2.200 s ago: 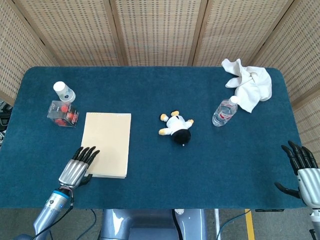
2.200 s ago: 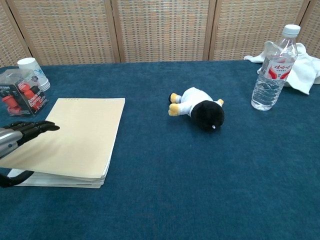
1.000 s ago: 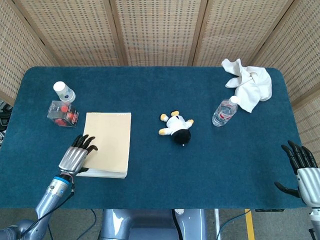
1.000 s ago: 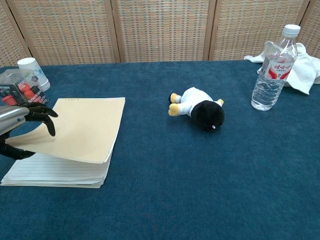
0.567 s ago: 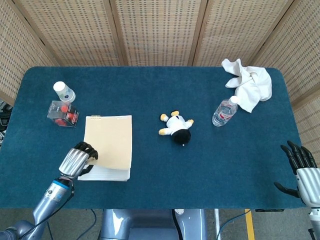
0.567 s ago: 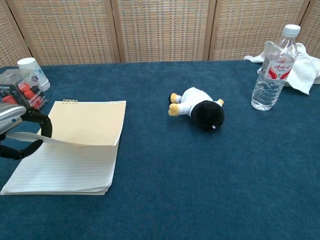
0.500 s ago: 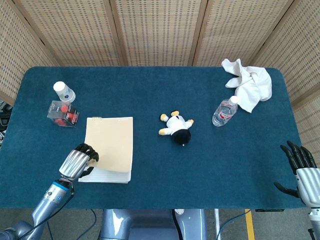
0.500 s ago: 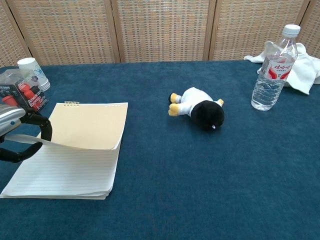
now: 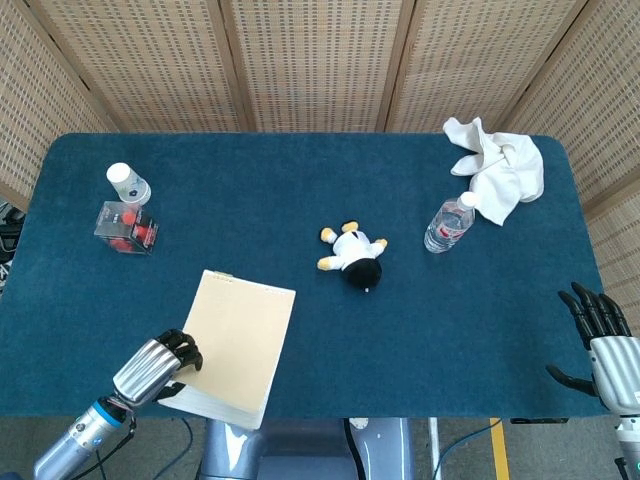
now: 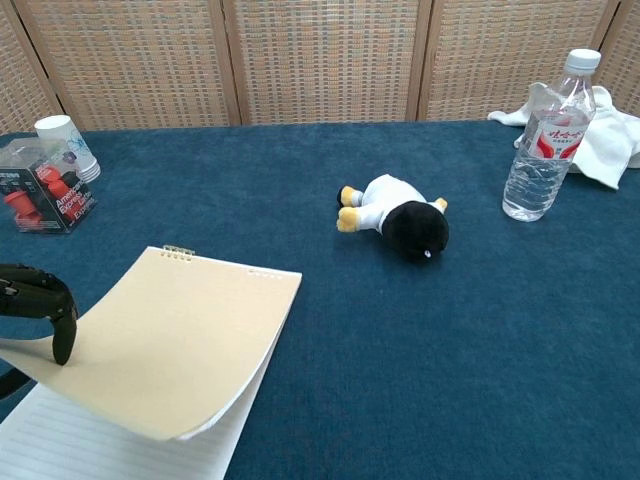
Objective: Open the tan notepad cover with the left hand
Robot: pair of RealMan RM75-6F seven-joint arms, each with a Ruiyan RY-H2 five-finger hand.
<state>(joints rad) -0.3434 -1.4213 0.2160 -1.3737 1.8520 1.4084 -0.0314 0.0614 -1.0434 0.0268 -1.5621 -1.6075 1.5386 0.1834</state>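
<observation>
The tan notepad (image 9: 240, 343) (image 10: 180, 340) lies skewed at the table's near left edge, hanging partly over it. Its tan cover (image 10: 170, 345) is raised off the lined white pages (image 10: 110, 445) below. My left hand (image 9: 157, 367) (image 10: 40, 310) pinches the cover's near left corner between thumb and curled fingers. My right hand (image 9: 600, 335) hovers at the table's near right corner, fingers apart, holding nothing; the chest view does not show it.
A plush penguin (image 9: 354, 257) (image 10: 398, 222) lies mid-table. A water bottle (image 9: 448, 224) (image 10: 546, 135) and a white cloth (image 9: 498, 168) sit at the back right. A paper cup (image 9: 128, 183) and a clear box with red contents (image 9: 125, 227) (image 10: 42, 197) stand at the left.
My left hand has pulled back toward the near edge with the cover corner in its grip, and the whole notepad slid nearer and rotated, its far end swinging right.
</observation>
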